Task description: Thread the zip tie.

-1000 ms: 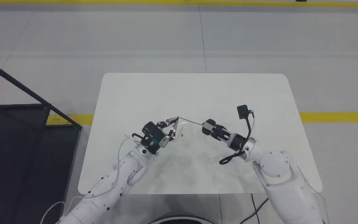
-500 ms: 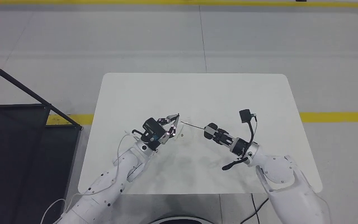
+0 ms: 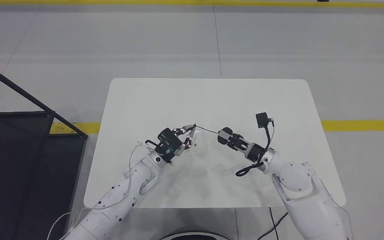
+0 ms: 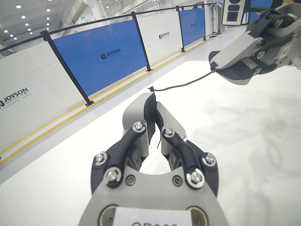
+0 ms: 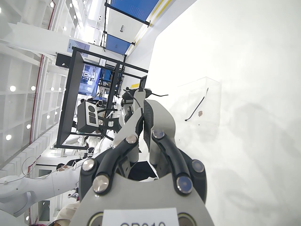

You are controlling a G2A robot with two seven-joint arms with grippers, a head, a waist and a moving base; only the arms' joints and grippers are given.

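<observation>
Since half a second ago: left gripper moved toward right gripper [image 3: 221, 133], gap between them narrower.

Each gripper clamped on its own black zip tie [image 4: 178, 86], held above white table [image 3: 264, 102].

Left tie's head just past left fingertips. Right tie's strap runs, slightly slack, across to right fingertips.

Closing gap suggests strap is being fed toward head. Cannot tell whether tip has passed through.

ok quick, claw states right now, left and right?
Left claw: closed, holding one zip tie near its head.
Right claw: closed, holding a second zip tie by its head end.
</observation>
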